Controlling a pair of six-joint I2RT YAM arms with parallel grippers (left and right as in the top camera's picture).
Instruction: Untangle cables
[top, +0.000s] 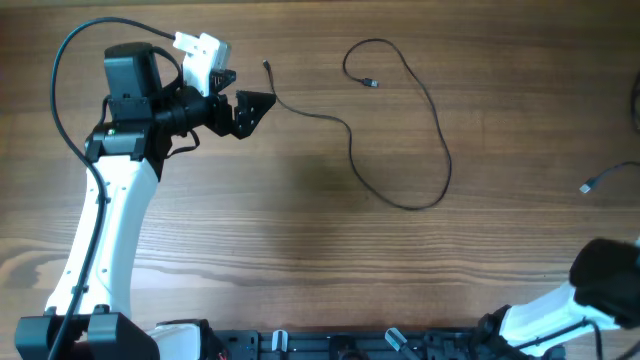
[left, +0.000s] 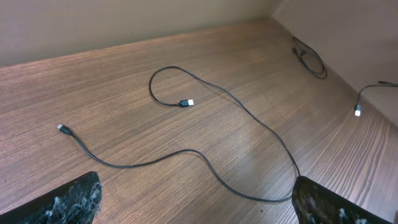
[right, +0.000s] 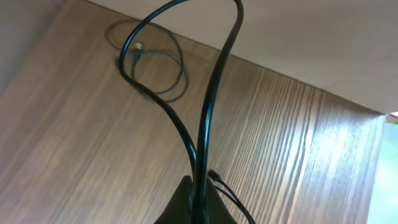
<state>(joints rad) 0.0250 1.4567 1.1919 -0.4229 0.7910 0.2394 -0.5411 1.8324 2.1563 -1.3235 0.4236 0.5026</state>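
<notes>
My left pincer (top: 247, 103) is hovering wide open near the far left corner of the counter (top: 300, 260), gripping nothing. In my left wrist view only the tips of its fingers (left: 68, 202) are showing at the bottom edge; the rest is cut off. The long cable (top: 437, 120) is lying spread out across the far middle of the counter. One plug (top: 266, 65) is sitting just beside my open pincer and the other plug (top: 372, 84) is curling back inside a small loop. Seen from the left wrist, that long cable (left: 242, 112) is disappearing behind the right-hand fingertip at its lowest bend.

My right pincer (right: 199, 200) is clamped shut on a black cord (right: 208, 99), which is arching up out of the jaws in a loop and grazing the top of the frame. Overhead, this pincer is cut off at the near right corner, and only part of the right arm (top: 605, 275) is showing. A white-tipped cable (top: 605, 178) is entering from the right edge with the rest out of frame, so I cannot tell whether it is the cord I am gripping. A coiled cable (right: 155, 74) is lying blurred beyond my right pincer, and from the left wrist it (left: 311, 59) is looking tiny by the far right corner.
</notes>
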